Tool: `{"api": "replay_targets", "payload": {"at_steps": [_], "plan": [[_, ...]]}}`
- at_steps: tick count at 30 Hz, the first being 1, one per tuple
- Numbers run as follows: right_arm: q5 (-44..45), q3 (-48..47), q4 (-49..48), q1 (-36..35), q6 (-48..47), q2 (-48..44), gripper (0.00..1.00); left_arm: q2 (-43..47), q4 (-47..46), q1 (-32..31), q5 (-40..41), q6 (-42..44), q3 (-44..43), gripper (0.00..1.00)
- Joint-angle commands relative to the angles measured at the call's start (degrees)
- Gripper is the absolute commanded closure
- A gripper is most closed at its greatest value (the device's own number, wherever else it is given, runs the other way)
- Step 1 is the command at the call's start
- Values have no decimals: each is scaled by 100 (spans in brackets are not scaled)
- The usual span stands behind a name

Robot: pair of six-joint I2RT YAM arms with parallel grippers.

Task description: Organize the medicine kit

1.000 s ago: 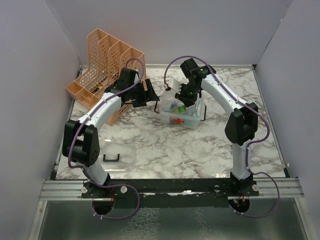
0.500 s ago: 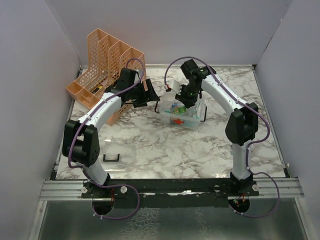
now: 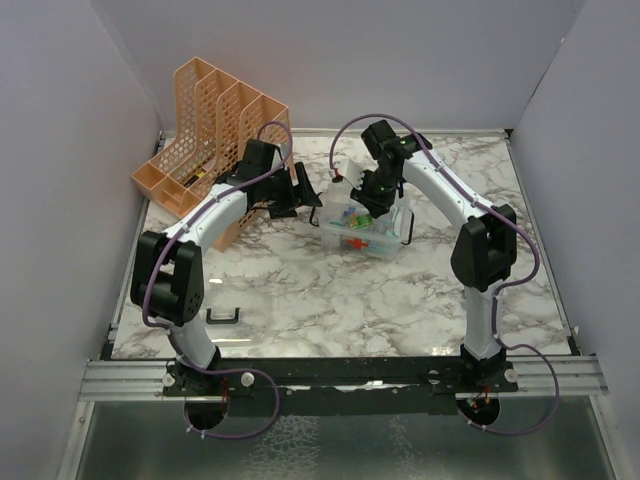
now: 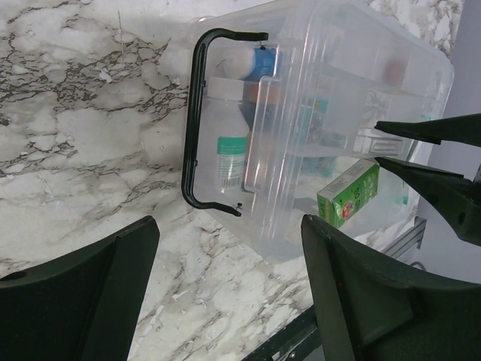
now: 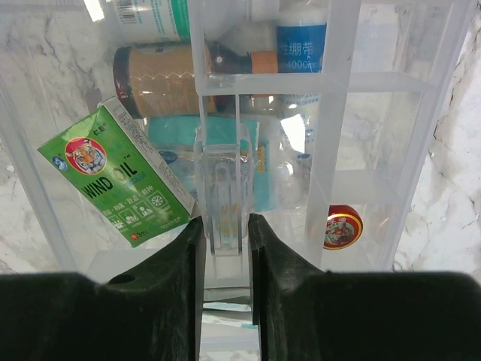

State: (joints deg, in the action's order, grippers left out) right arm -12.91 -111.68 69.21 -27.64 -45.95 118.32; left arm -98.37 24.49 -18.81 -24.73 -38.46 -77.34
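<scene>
A white, grey-veined marble-look table [image 3: 300, 300] stands under soft, even light, closed in by a plain pale back wall [image 3: 350, 60], left wall [image 3: 60, 150] and right wall [image 3: 590, 150], with a silver metal rail [image 3: 340, 378] along its near edge and a dull grey sheet [image 3: 350, 445] below that.

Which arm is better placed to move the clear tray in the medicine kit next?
Right, probably. The right gripper is shut on the clear tray's centre tab inside the medicine kit; the left gripper hangs open outside, by the black handle.
</scene>
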Motion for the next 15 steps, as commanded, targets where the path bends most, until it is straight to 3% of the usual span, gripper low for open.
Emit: {"api": "replay_targets", "payload": {"at_steps": [1, 15], "plan": [[127, 121, -324, -4, 182, -245, 74, -90, -119, 10, -174, 56, -113, 21], [313, 82, -623, -5, 661, -1058, 57, -49, -56, 17, -89, 265, -186, 21]]}}
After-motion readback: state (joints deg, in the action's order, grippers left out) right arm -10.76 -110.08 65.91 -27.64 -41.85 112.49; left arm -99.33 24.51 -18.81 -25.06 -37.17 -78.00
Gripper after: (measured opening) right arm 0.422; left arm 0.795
